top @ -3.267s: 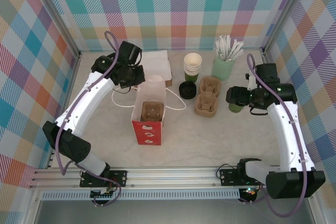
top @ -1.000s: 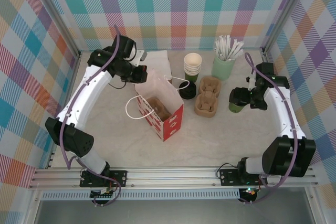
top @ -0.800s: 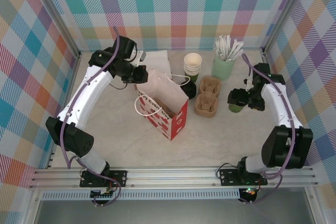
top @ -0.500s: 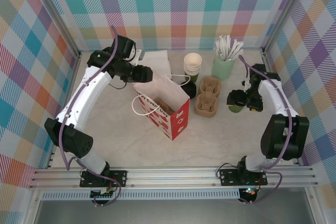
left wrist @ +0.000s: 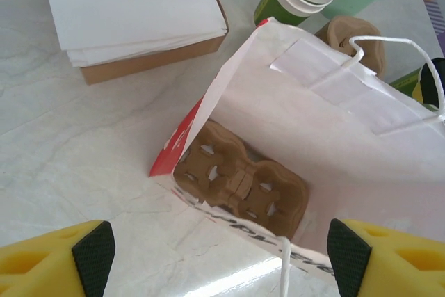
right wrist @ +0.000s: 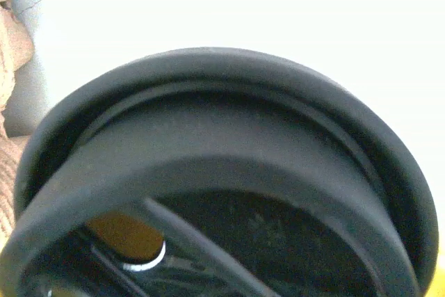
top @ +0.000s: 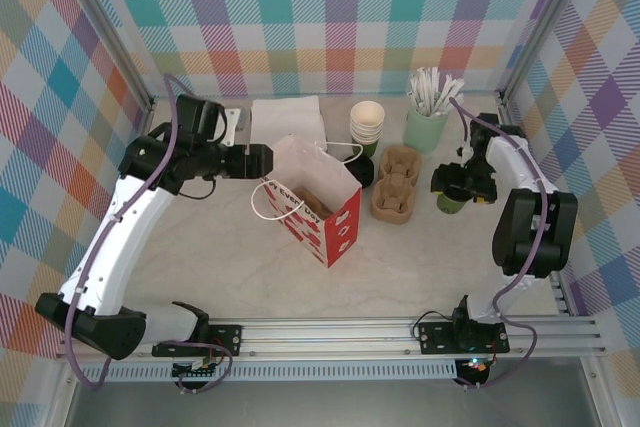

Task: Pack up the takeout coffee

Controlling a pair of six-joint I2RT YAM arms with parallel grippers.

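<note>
takeout coffee [top: 452, 206]: dark green paper cup, round matte black lid, upright on marbled bench [top: 430, 267], right of pulp carrier [top: 395, 185] | right gripper [top: 445, 187]: at cup, spread wide, hold cannot be told | left gripper [left wrist: 222, 255]: yellow fingers wide apart, empty, above open paper bag [left wrist: 334, 137]

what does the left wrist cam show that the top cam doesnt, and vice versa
Left wrist: the cup holes of the brown pulp carrier at the bottom of the red and white paper bag. Top external: the white left arm and right arm, the white sticks. Both: that bag, the stack of lidless green cups, the white napkin pile, the open left claw.
</note>
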